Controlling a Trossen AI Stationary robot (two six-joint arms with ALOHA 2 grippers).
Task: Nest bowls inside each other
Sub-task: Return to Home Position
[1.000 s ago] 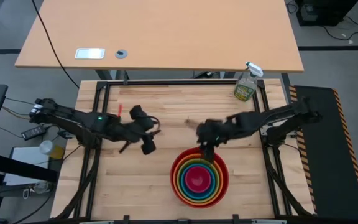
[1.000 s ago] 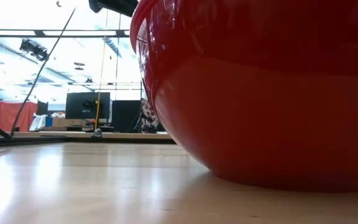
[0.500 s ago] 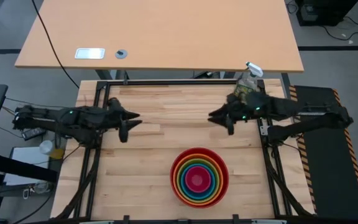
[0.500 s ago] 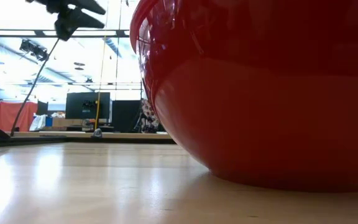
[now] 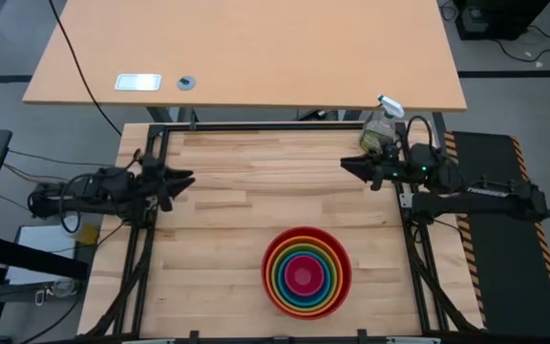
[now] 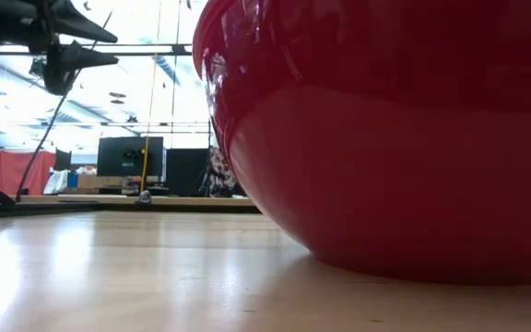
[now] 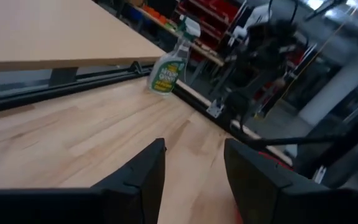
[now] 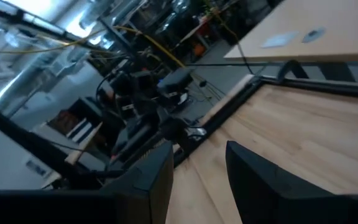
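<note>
The bowls sit nested in one stack near the table's front, right of centre: the red bowl (image 5: 266, 272) is outermost, the small pink bowl (image 5: 304, 276) is in the middle, and several coloured ones lie between. The red bowl (image 6: 385, 138) rests on its base on the wood. My left gripper (image 5: 183, 179) hangs open at the table's left edge, pointing level toward the right, with nothing between its fingers (image 7: 194, 168). My right gripper (image 5: 348, 164) hangs open at the far right, pointing level toward the left, also with nothing between its fingers (image 8: 197, 165). Both are well clear of the bowls.
A clear spray bottle (image 5: 378, 129) with greenish liquid stands at the table's far right corner, just behind my right gripper. Beyond the table stands a desk (image 5: 256, 53) with a white flat object (image 5: 137, 82) on it. Bare wood lies between the two grippers.
Both grippers have drawn back from the bowls and tipped up from pointing downward to level. The left went toward the table's left edge, the right toward the far right corner. The stack of bowls has stayed in place.
</note>
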